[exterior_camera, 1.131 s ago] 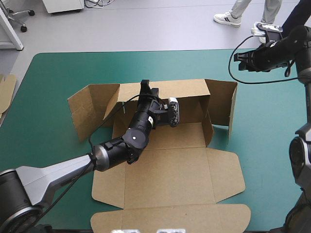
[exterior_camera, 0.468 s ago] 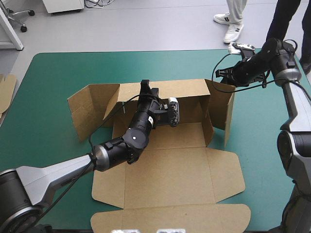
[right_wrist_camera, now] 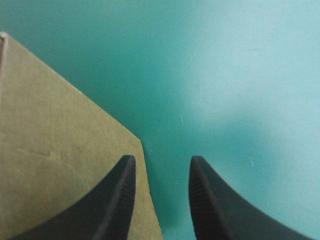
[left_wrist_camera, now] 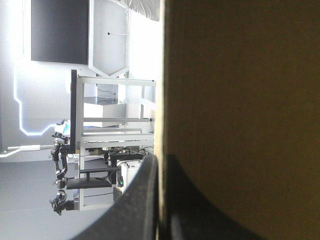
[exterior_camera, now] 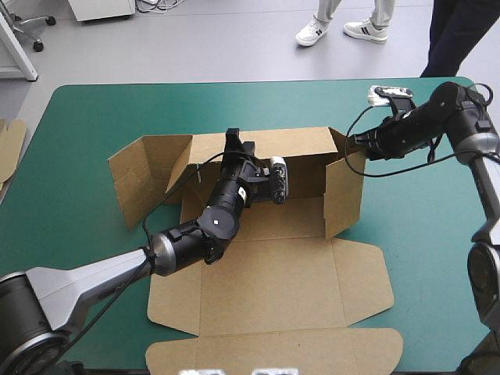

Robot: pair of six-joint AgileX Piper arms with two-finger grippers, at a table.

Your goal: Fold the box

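Spare board [exterior_camera: 9, 147] lies at the table's left edge, well apart from both grippers. The left arm stretches across the box [exterior_camera: 273, 281], covering part of its floor and the middle of its back wall. The left gripper [left_wrist_camera: 160, 200] is clenched on that wall's top edge, one black finger on each side of the board, which fills everything ahead of the jaws on one side. The right gripper [right_wrist_camera: 160, 192] is released: its fingers stand apart over bare teal-green cover [exterior_camera: 94, 109], and a corner of the box's right flap lies under and just ahead of one finger, while nothing lies between the jaws.

The box sits mid-table. Its back wall stands upright and runs left to right along the far edge. The left flap splays outward, the right flap stands raised and turned inward. The lid lies flat, reaching toward the near edge, so the sheet's long axis runs far to near.
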